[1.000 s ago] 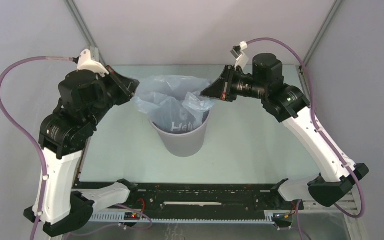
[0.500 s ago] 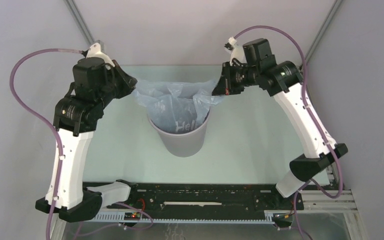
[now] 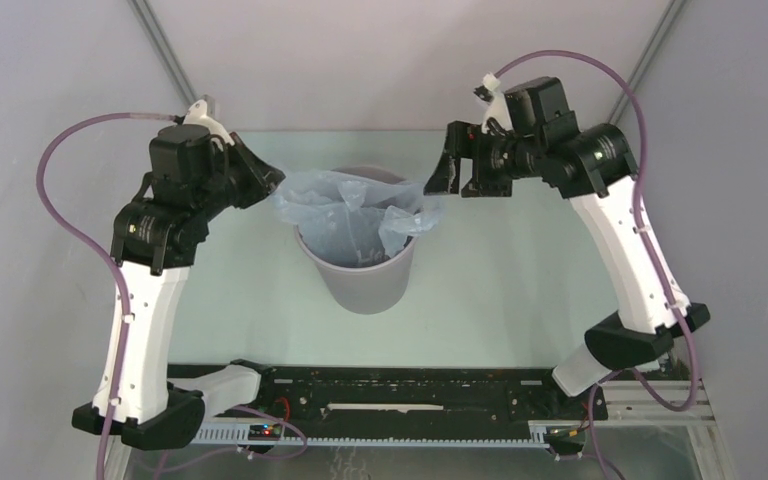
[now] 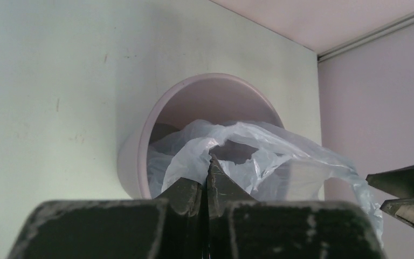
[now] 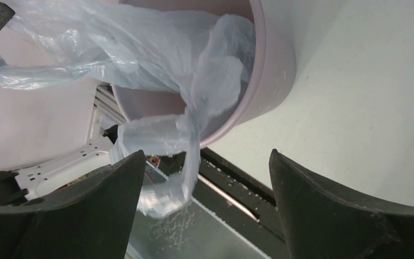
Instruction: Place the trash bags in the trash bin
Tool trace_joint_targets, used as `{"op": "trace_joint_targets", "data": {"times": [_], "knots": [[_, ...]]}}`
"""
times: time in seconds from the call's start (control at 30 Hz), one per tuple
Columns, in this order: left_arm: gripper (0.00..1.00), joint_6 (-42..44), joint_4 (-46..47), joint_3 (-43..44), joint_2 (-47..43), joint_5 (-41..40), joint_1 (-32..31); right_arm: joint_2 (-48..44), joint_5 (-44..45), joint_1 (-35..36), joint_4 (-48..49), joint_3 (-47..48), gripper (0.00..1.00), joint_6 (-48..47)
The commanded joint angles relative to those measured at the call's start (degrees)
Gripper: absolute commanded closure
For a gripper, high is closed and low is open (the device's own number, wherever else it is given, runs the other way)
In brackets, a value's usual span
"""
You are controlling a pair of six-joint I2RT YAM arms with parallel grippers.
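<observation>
The trash bag [image 3: 355,205] is lying mostly inside the trash bin [image 3: 365,280] on the worktop [image 3: 520,280], one flap hanging outside the rim, while the left gripper [image 4: 209,162] is pinching its edge and the right gripper [image 5: 207,205] is gaping wide, holding nothing.

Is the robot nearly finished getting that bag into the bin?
Mostly. The trash bag sits largely inside the trash bin. The left tool pinches its edge; the right tool stands open, empty. Remaining: one flap drapes over the rim, needing tucking in.
</observation>
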Motion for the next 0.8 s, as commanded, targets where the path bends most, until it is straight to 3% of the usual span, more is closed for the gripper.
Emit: {"op": "trace_joint_targets", "data": {"times": [0.0,0.2,0.3,0.37,0.5,0.77], "knots": [[0.94,-2.29,2.86,-0.26,-1.57,3.57,0.42,-6.58,6.97,2.31,3.13,-5.12,0.04,14.52],[0.95,-3.01,3.76,-1.41,-1.73,4.84,0.42,-15.21,21.88,11.77,9.80,-17.85,0.08,30.29],[0.95,-3.00,3.78,-2.14,-2.00,4.96,0.42,-21.50,23.93,14.16,21.70,-27.68,0.13,35.11],[0.95,-3.21,3.87,-2.78,-2.31,5.06,0.42,-23.81,26.75,15.22,26.71,-30.73,0.15,35.33],[0.95,-3.86,4.14,-3.75,-2.85,5.43,0.42,-21.40,30.85,17.87,25.89,-30.05,0.09,34.83],[0.94,-3.33,3.93,-4.01,-2.59,5.43,0.42,-14.73,30.01,23.96,26.69,-29.09,0.01,26.64]]}}
